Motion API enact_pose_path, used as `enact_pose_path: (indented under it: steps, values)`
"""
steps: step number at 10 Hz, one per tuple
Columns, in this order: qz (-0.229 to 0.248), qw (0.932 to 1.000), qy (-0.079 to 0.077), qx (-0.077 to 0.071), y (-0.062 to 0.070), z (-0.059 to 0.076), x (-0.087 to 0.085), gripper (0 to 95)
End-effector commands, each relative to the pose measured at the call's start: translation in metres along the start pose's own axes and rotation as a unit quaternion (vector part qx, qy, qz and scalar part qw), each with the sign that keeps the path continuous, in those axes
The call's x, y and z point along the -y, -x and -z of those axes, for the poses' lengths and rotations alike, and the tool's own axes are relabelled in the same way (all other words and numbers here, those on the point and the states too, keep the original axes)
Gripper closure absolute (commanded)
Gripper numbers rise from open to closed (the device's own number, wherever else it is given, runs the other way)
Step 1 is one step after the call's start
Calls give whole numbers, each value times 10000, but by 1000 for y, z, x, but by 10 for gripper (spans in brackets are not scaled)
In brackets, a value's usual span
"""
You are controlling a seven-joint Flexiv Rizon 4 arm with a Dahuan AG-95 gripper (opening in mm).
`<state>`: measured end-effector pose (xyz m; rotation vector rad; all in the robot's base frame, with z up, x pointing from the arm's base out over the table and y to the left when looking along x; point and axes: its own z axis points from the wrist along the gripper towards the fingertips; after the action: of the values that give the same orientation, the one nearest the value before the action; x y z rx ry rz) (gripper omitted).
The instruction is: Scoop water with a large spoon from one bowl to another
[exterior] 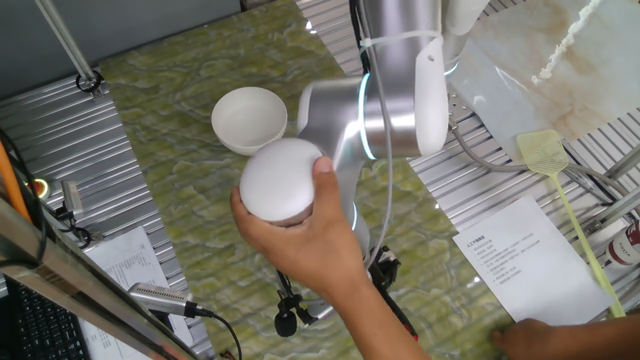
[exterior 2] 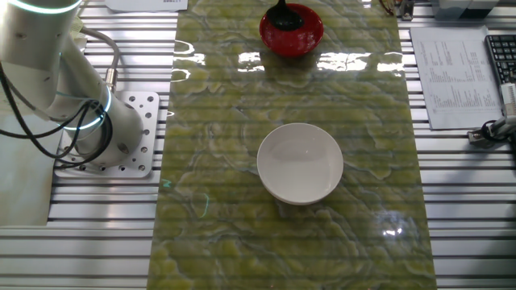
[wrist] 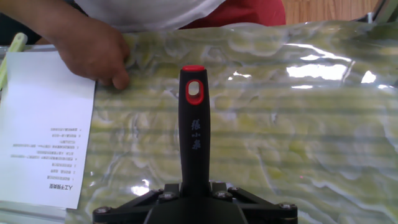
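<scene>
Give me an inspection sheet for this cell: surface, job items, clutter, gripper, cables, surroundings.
Surface: green marbled mat on a slatted metal table, glossy glare patches.
Job's things: white bowl mid-mat, contents not discernible; red bowl at far edge with the ladle scoop in it; ladle handle red-tipped.
Clutter: printed sheet, yellow fly swatter, microphone.
Gripper: gripper clamped on the ladle handle.
Cables: cables looping at the arm base.
Surroundings: a person's hand grips the arm joint; another hand rests on the mat.
</scene>
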<state>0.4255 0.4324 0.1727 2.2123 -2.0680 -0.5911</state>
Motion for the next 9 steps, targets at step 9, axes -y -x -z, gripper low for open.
enact_pose_path:
  steps: [9]
  values:
    - [-16,9999,116,-33,3,13,0,950]
